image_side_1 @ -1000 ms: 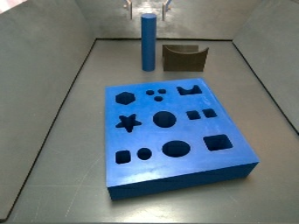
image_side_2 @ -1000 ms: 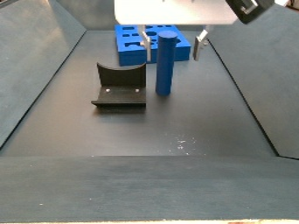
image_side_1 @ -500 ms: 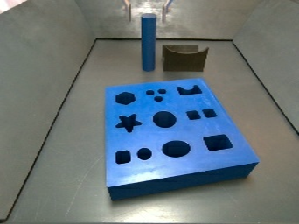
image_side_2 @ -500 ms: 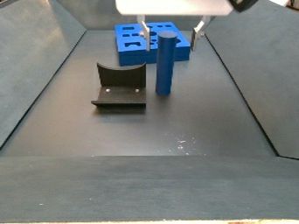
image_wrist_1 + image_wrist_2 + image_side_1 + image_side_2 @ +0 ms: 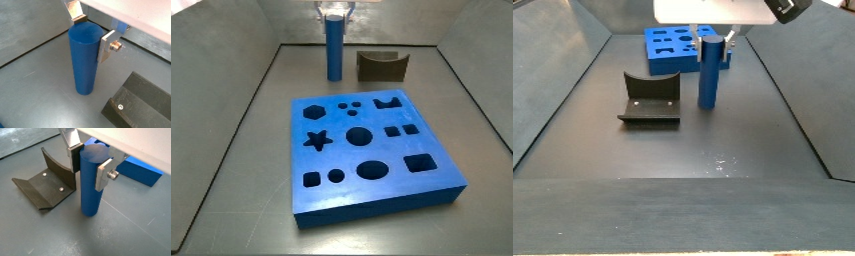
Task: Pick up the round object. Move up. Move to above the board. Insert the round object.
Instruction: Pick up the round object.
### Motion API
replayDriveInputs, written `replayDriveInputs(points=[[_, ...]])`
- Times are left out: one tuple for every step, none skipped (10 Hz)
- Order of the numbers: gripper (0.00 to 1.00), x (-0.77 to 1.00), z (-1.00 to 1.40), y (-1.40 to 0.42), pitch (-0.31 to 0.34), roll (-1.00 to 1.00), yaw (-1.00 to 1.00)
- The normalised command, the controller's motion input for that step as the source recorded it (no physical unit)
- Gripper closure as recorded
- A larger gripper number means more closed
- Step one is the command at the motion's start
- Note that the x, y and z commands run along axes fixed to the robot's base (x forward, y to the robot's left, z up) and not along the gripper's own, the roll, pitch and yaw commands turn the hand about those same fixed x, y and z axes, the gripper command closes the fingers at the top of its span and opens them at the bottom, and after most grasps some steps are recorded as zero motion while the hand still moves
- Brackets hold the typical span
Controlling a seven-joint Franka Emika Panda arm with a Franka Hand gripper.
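1. The gripper [image 5: 89,159] closes its silver plates on the top of the peg [image 5: 91,183] — the far finger half hidden.
2. The smooth blue peg stands upright on the floor beside the fixture [image 5: 45,184].
3. The board [image 5: 373,150] — thick, with shaped holes — lies apart.

Peg [image 5: 334,50] upright on the floor, its top between the gripper [image 5: 334,14] fingers; fixture [image 5: 382,66] just beside it; board [image 5: 372,150] apart from both.

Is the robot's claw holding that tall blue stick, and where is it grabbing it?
The gripper has its fingers on both sides of the blue cylinder peg's top end. The peg stands on the floor; a firm squeeze cannot be told.
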Motion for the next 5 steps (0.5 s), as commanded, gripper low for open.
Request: replayDriveInputs(points=[[1.00,0.00,0.00,0.08,-0.040,-0.13,0.00],[1.00,-0.01,0.00,0.00,-0.023,0.00,0.00],[1.00,0.00,-0.01,0.00,0.000,-0.04,0.00],[1.00,0.00,-0.23,0.00,-0.151,-0.10,0.00],[1.00,0.00,0.00,0.00,0.000,0.00,0.00]])
